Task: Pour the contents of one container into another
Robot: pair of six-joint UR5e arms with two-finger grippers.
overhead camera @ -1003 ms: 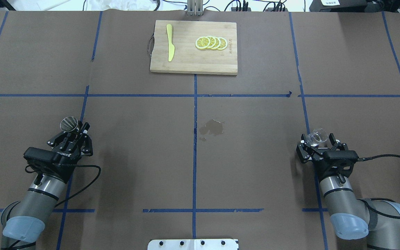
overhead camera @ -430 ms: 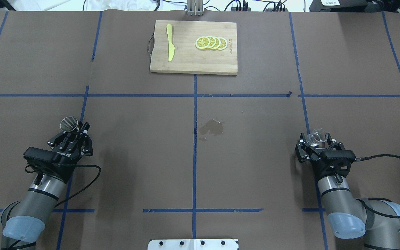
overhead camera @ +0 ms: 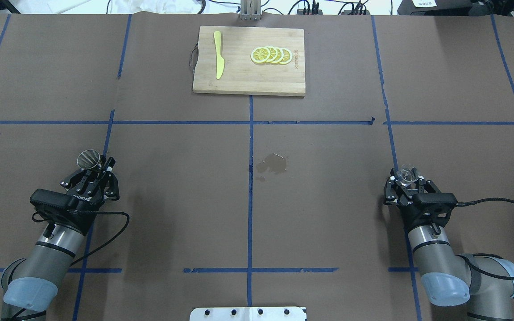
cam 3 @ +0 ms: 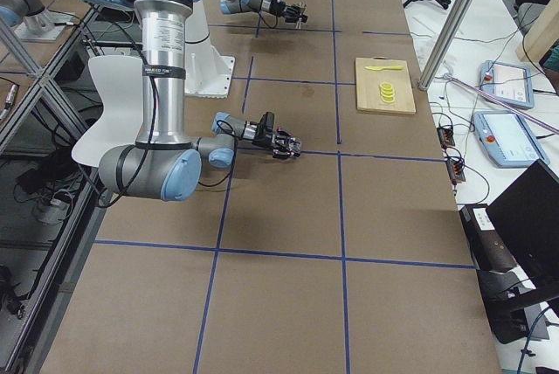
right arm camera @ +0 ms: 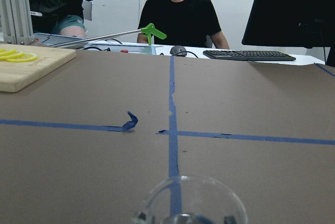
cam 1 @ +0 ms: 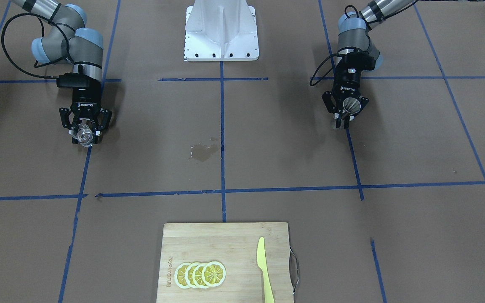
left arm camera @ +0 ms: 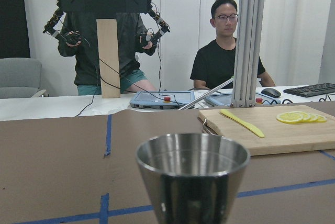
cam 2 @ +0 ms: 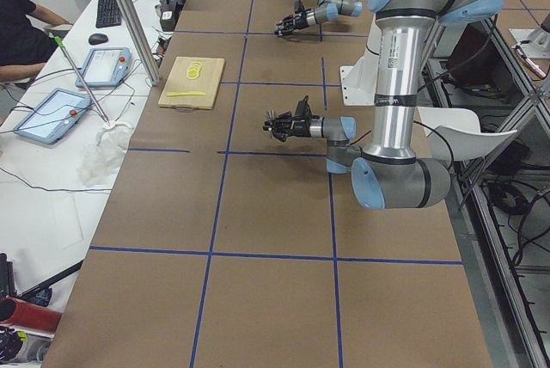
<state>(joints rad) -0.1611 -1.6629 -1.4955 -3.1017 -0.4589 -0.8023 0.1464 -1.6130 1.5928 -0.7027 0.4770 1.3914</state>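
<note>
Right gripper [overhead camera: 406, 182] is closing on the small clear glass cup with the thick base [overhead camera: 407, 174] at lower right of the overhead view, fingers not yet closed against its sides. Left gripper [overhead camera: 96, 168] is holding the small grey steel hourglass jigger [overhead camera: 89, 159] at lower left, fingers pinched in somewhere below the upper cone, exact grip point hidden. In the left wrist view the jigger's open cone is facing up. The two vessels are sitting well apart, with a dark wet patch [overhead camera: 272, 163] lying between them beside the centre tape line. Handling guess: the glass is rigid, slick and breakable, light but bottom-heavy, so gripping across the wall just above the base is looking right. Over-squeezing is risking a crack, and under-squeezing is risking a slip during tilt. The jigger is stiff, smooth, light steel, and the narrow waist is looking like the natural hold, leaving the rim clear. Its mouth is small, so pouring is going to need close alignment. Cup contents: can't tell.
</note>
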